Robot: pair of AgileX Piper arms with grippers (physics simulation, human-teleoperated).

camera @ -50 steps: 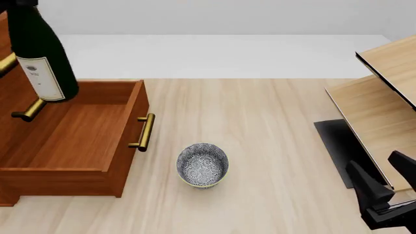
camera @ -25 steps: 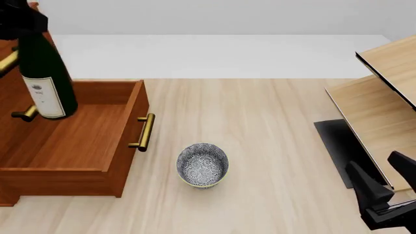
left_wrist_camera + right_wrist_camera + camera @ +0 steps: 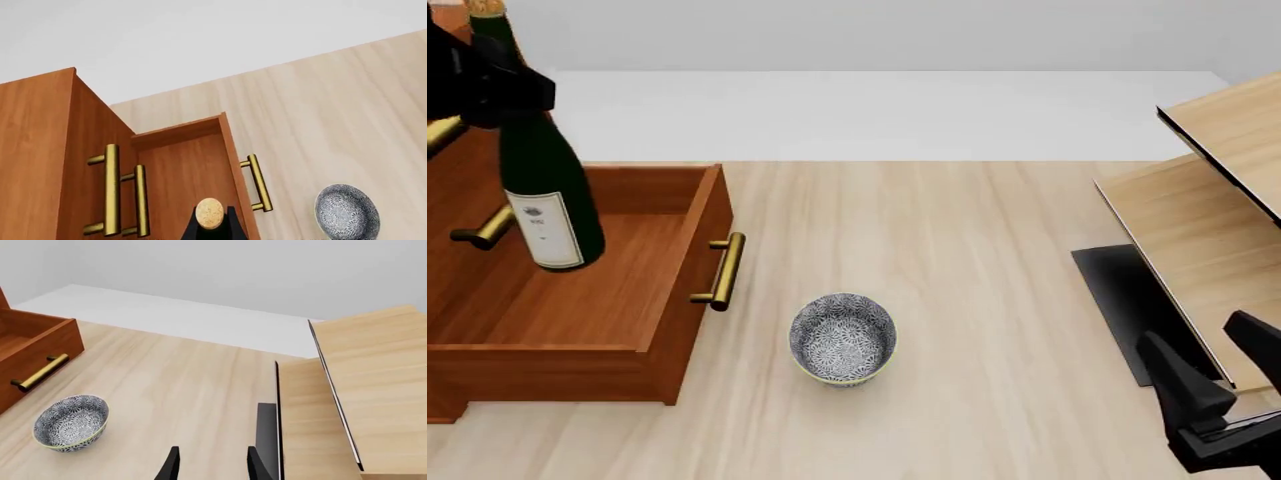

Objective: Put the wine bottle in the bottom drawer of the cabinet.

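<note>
Holding the wine bottle (image 3: 545, 190) by its neck, the left gripper (image 3: 487, 85) is clamped low on the neck, well below the tan cork, which leaves the whole body and white label hanging free beneath the tool. This high grip suits the job: the base can go down into the bottom drawer (image 3: 574, 290) without the fingers meeting the drawer walls.

The bottle hangs nearly upright, tilted slightly, with its base over the open drawer's floor, toward the end nearest the cabinet (image 3: 447, 170). Whether the base already touches the floor cannot be told from the front view. In the left wrist view only the cork (image 3: 209, 213) shows between the dark finger tips, with the drawer interior and the brass handles directly ahead of the tool, which confirms that the tool is aligned over the drawer cavity.

The drawer stands pulled fully out, its brass bar handle (image 3: 723, 271) facing the patterned bowl (image 3: 843, 337). The bowl sits well clear of the held bottle, on the far side of the drawer front from the tool, so it should not obstruct the lowering.

The right gripper (image 3: 209, 465) rests parked beside the pale shelf unit (image 3: 1214, 200), well apart from the work. Its fingers stand spread with nothing between them. This keeps the right arm out of the left arm's path.

Judged remaining: lower, then release.
</note>
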